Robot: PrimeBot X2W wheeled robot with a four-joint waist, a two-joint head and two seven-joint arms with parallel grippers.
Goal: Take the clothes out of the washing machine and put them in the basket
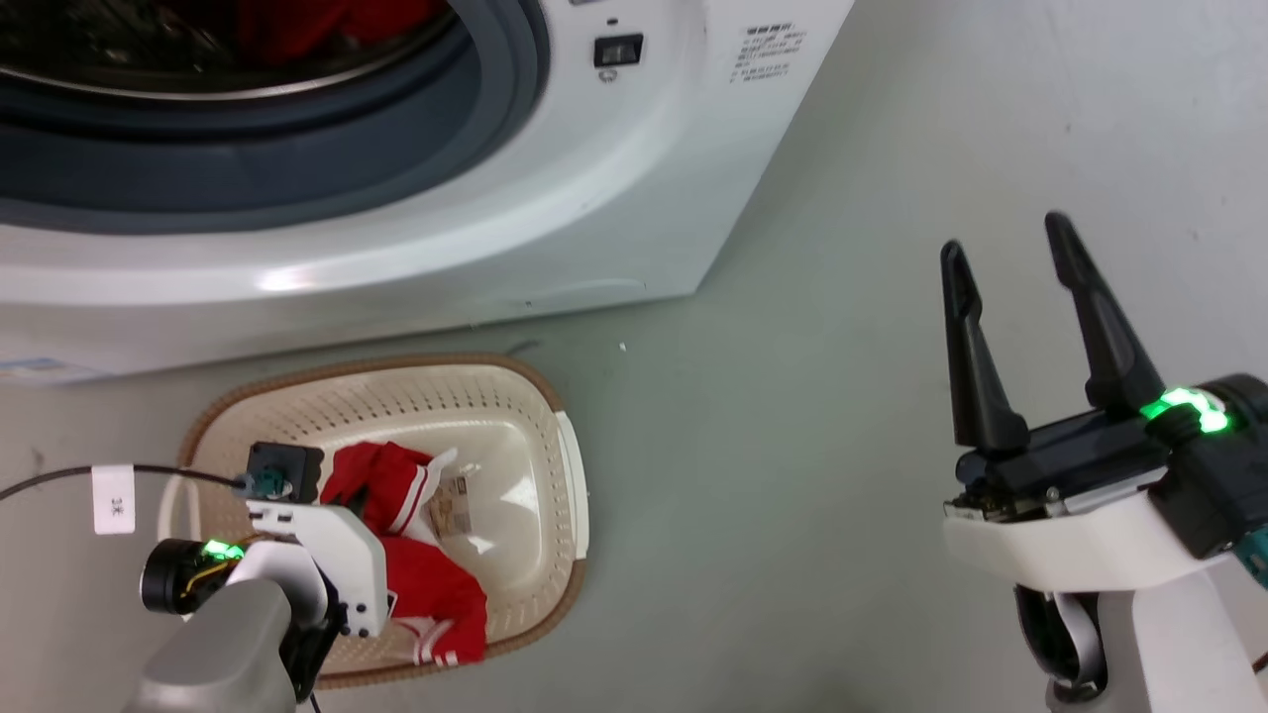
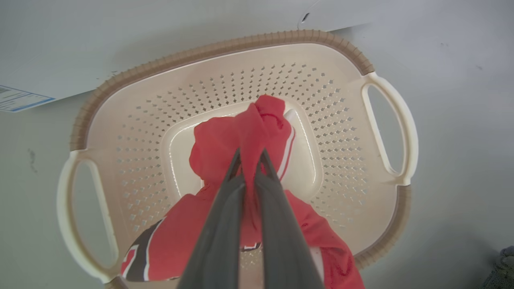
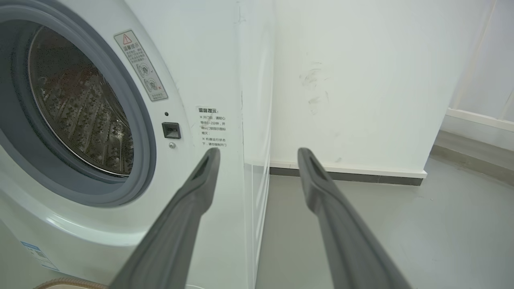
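The cream basket (image 1: pixel 396 364) stands on the floor in front of the white washing machine (image 1: pixel 594 198). A red garment with white stripes (image 1: pixel 426 584) lies partly in it. In the left wrist view my left gripper (image 2: pixel 251 154) is shut on a bunch of this red fabric (image 2: pixel 217 148) and holds it above the basket's bottom (image 2: pixel 305 168). The rest of the cloth drapes toward the basket's near rim. More red clothes (image 1: pixel 327 25) show inside the drum. My right gripper (image 1: pixel 1005 257) hovers open with nothing in it over the floor to the machine's right, and its fingers (image 3: pixel 200 188) point at the washer's front corner.
The washer's grey door ring (image 3: pixel 144 132) and steel drum (image 3: pixel 80 108) are open to the front. Bare grey floor (image 1: pixel 792 446) lies between the basket and my right arm. A white wall with a dark skirting (image 3: pixel 345 174) stands behind. A tagged cable (image 1: pixel 114 498) runs to my left wrist.
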